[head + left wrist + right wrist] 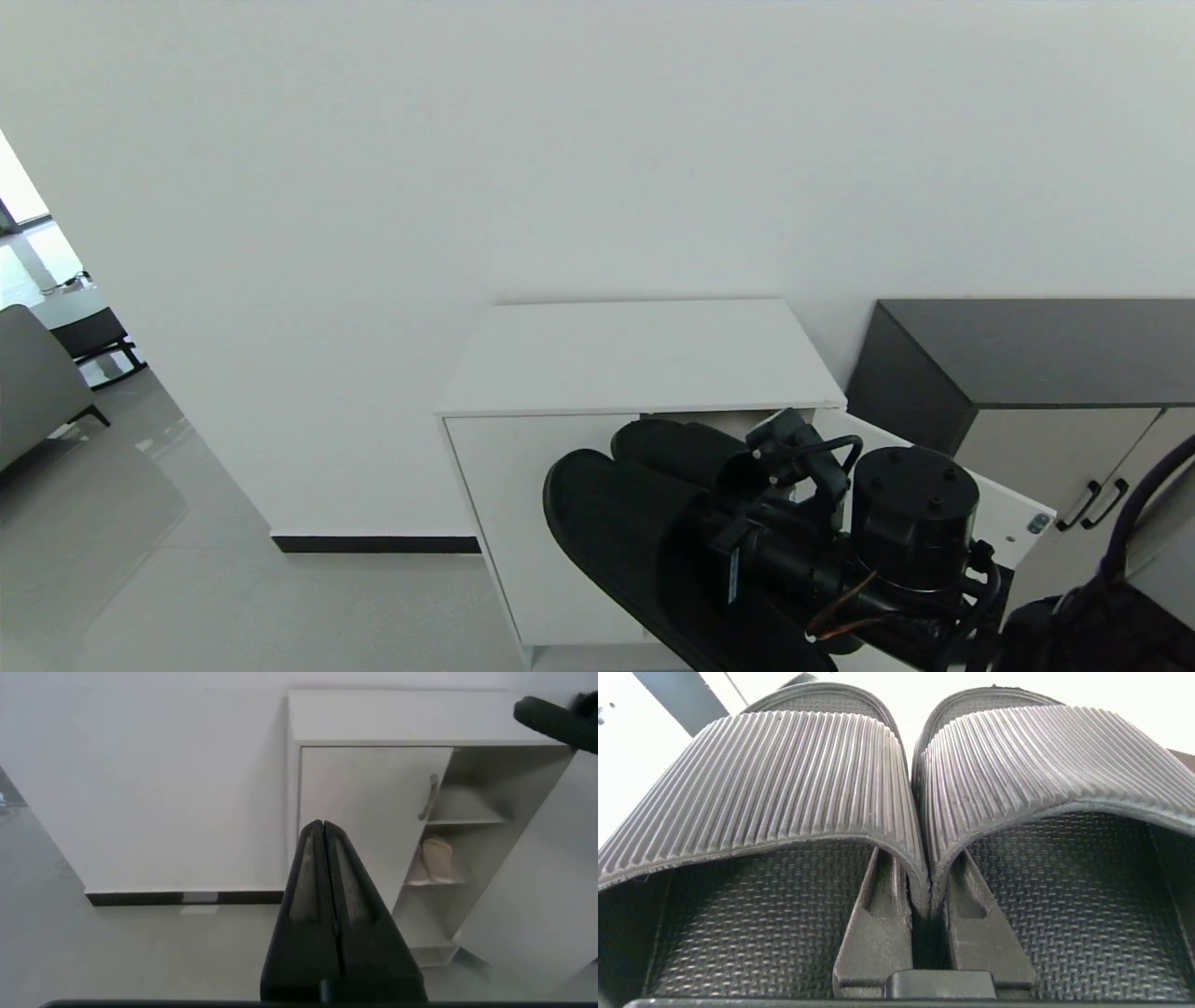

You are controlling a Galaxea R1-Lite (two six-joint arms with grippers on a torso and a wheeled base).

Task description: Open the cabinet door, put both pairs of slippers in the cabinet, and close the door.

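two black slippers (pixel 644 523) hang side by side in the right tool (pixel 926 910), at about 5 o'clock in the head view, just in front of the white cabinet (pixel 644 355). the tool is clenched on the spot where the two ribbed straps meet, one finger (pixel 878 929) under each inner strap edge, pressing the edges together. the cabinet's right door (pixel 1013 504) stands open at 3 o'clock from the slippers. inside, a pale pair (pixel 439 859) stands on a middle shelf (pixel 432 882). the left tool (pixel 325 905) is clenched on nothing, its fingers pressed flat together, held well back from the cabinet and facing it.

the slippers look like moulded foam or rubber, so probably light, soft and bendy rather than fragile. the ribs on the straps should help against slipping. because only the strap edges are pinched, the soles may sag or swing, and one slipper could slide free if jolted. the joined straps seem the sensible hold, since they keep the pair together for sliding onto a shelf.
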